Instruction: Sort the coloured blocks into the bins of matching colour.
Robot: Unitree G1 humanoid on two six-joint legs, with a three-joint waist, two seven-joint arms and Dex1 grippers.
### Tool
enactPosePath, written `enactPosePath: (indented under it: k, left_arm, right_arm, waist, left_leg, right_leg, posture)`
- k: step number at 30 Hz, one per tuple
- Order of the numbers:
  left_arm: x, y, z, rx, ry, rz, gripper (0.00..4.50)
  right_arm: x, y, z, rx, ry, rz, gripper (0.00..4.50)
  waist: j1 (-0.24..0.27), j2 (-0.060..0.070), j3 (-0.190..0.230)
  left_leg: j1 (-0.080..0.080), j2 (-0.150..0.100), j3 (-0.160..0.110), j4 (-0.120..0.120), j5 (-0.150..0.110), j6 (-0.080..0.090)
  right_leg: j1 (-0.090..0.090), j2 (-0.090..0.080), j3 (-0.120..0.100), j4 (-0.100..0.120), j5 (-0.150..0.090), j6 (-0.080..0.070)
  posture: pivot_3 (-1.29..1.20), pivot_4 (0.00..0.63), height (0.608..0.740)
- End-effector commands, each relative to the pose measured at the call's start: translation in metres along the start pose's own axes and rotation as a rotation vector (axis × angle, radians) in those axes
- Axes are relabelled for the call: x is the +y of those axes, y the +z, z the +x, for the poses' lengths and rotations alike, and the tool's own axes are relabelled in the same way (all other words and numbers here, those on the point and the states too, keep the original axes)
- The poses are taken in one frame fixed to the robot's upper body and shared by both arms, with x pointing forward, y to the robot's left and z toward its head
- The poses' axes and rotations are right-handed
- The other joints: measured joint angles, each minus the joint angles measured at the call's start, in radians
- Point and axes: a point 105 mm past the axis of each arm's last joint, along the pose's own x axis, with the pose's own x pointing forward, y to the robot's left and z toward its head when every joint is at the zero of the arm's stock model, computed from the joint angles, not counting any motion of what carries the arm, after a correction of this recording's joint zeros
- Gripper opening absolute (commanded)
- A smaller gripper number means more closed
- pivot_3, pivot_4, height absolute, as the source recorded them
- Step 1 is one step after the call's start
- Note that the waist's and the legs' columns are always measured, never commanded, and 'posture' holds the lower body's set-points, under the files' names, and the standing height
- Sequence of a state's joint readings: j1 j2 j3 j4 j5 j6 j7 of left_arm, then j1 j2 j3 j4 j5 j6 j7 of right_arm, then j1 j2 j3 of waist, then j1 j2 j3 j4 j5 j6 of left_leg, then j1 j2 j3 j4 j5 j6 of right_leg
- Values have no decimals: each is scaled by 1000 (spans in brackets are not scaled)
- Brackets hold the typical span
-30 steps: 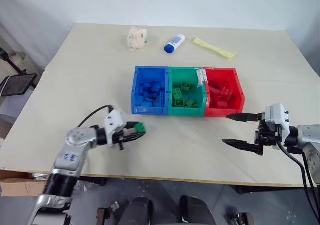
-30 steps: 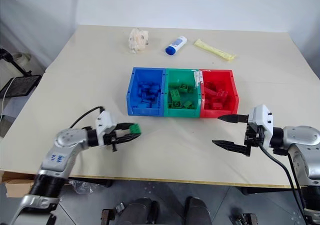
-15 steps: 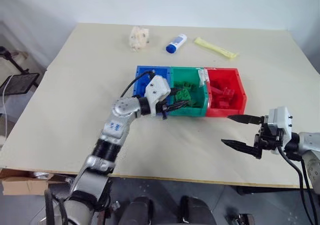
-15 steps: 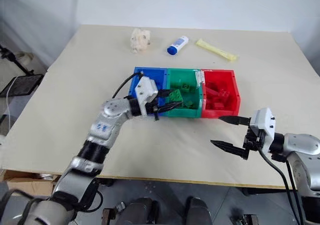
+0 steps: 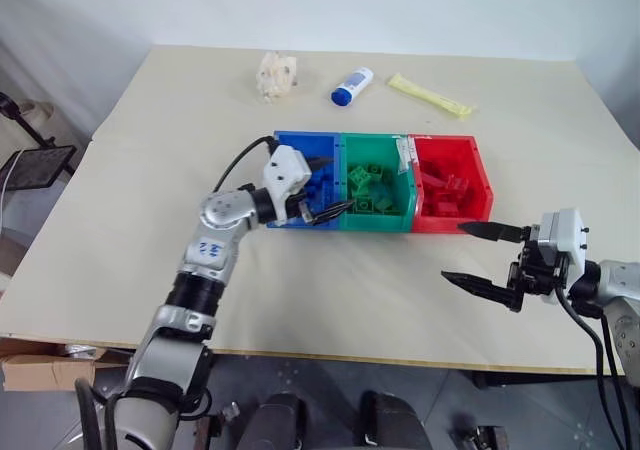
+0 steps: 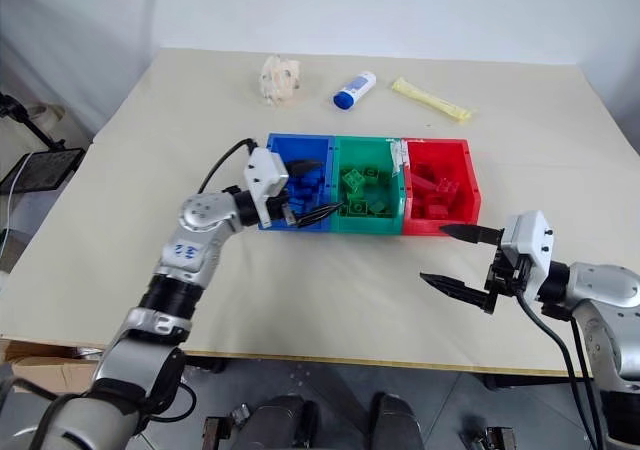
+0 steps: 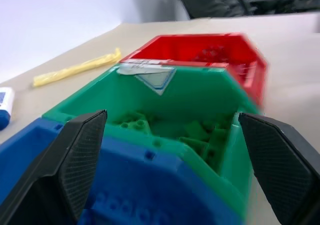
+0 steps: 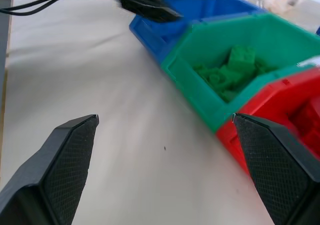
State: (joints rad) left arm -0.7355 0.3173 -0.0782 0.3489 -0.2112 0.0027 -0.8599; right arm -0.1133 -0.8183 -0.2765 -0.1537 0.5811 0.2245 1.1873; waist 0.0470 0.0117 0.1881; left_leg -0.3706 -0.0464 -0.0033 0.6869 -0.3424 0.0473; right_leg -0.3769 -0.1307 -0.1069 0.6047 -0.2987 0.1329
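a: with the left gripper [image 5: 322, 185] spread wide and empty over the blue bin [image 5: 283, 148] next to the green bin [image 5: 375, 147], where's the block?

b: can't pick it out, green blocks [image 5: 370, 192] sit piled in there. no loose ones on the table [image 5: 150, 140].

a: best move?

b: lift straight out, don't clip the rim. red bin [image 5: 448, 146] beyond, right gripper [image 5: 480, 255] gaping, empty, near it.
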Motion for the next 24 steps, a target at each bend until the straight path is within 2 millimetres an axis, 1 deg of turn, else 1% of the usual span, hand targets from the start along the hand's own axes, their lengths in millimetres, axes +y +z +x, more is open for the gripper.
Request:
enactPosePath:
  k: [1,4,6,8,9,11,15,24]
  left_arm:
    - [-9,12,-39,-23,-68,-3,4483]
    - [-13,-7,-89,71,-98,-35,4483]
    - [-10,-15,-111,122,-77,-59,4483]
    - [-6,-22,-126,171,-49,-71,4483]
    - [-7,-28,-139,213,-48,-76,4483]
    - [-10,-33,-153,254,-55,-82,4483]
    - [-3,-28,-160,240,4,-86,4483]
    - [-3,-24,-149,188,54,-120,4483]
  right_arm:
    - [-3,5,0,-4,25,-20,4500]
    - [-5,1,1,21,55,-19,4500]
    - [-7,-1,0,32,61,-19,4500]
    - [-9,-3,0,48,68,-20,4500]
    - [-10,-6,-1,66,77,-21,4500]
    - [-11,-10,-2,86,88,-23,4500]
    - [-14,-9,-1,76,83,-23,4500]
    - [-15,-7,-1,54,42,-23,4500]
  waist:
    - [-4,0,0]
    - [-21,1,0]
    - [-23,1,0]
    - [-20,1,0]
    - [-20,1,0]
    - [-22,1,0]
    - [-20,1,0]
    - [-23,1,0]
  left_leg:
    - [0,0,0,0,0,0]
    - [0,1,-2,-2,0,0]
    - [0,1,-2,-2,0,-1]
    - [0,1,-2,-1,0,-1]
    - [0,0,-3,-1,0,0]
    - [1,0,-3,-1,0,0]
    - [0,0,-5,-1,0,-1]
    - [0,0,-4,-1,0,-1]
  right_leg:
    - [0,0,1,0,0,0]
    - [0,-1,3,-1,0,-1]
    - [0,-1,2,0,-1,-2]
    - [0,-1,3,-1,-1,-2]
    - [1,-1,2,0,-1,-2]
    - [1,-2,3,-1,-1,-2]
    - [1,-3,2,-1,-1,-2]
    - [1,-3,2,0,-1,-2]
  posture:
    - [0,150,740]
    - [0,150,740]
    - [0,150,740]
    - [0,150,740]
    - [0,150,740]
    - [0,150,740]
    - [0,150,740]
    - [0,150,740]
